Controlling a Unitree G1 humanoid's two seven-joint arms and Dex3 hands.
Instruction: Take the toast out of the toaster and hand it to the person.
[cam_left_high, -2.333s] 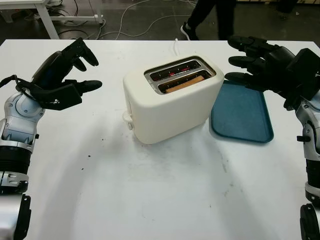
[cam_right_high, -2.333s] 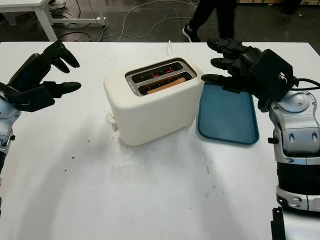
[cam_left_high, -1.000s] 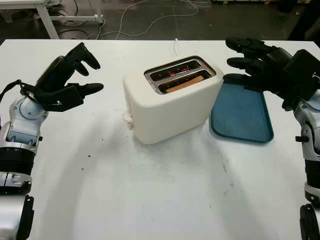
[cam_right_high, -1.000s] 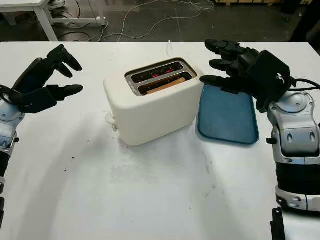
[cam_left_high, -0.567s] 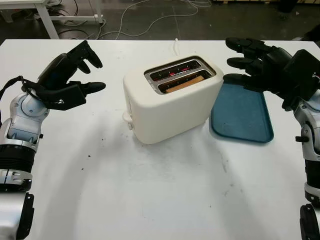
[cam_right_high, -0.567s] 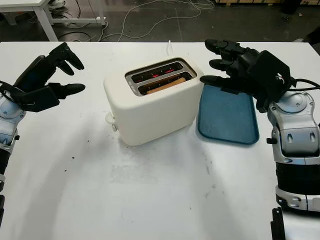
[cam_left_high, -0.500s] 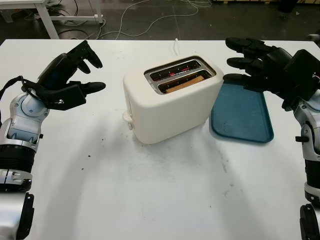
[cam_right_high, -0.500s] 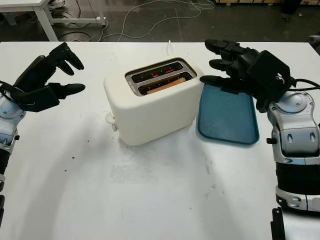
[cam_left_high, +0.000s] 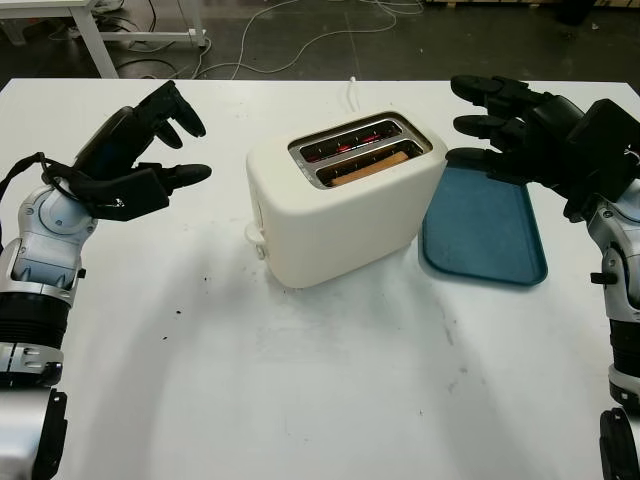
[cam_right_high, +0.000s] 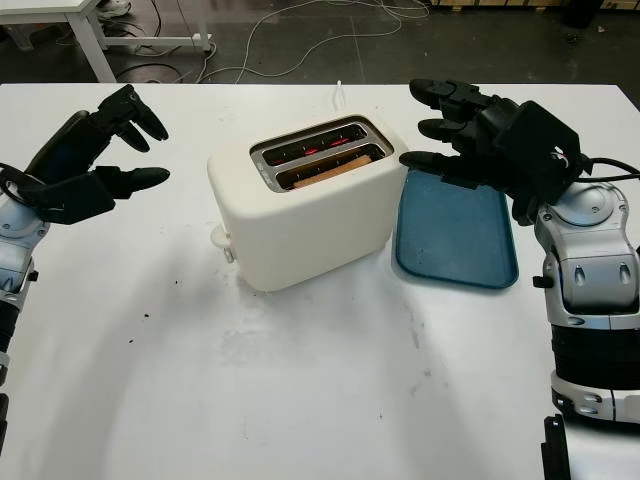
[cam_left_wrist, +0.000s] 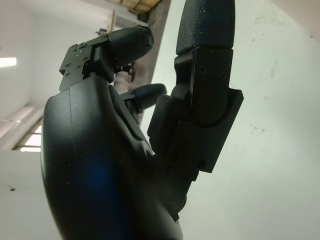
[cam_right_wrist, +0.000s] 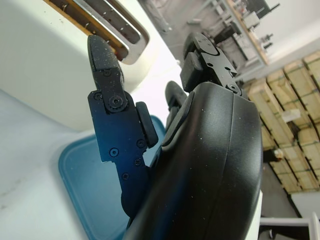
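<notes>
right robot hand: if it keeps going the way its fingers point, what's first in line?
Likely the toaster: the right robot hand is open above the blue tray, fingers aimed at the toaster's upper right edge. Depth is unclear, so it may pass just over the top.

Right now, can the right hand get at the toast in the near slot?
Probably yes. The right hand is open above the blue tray, just beside the toaster. The toast sits low in the nearer slot with nothing over it, though little sticks up for the fingers to pinch.
</notes>
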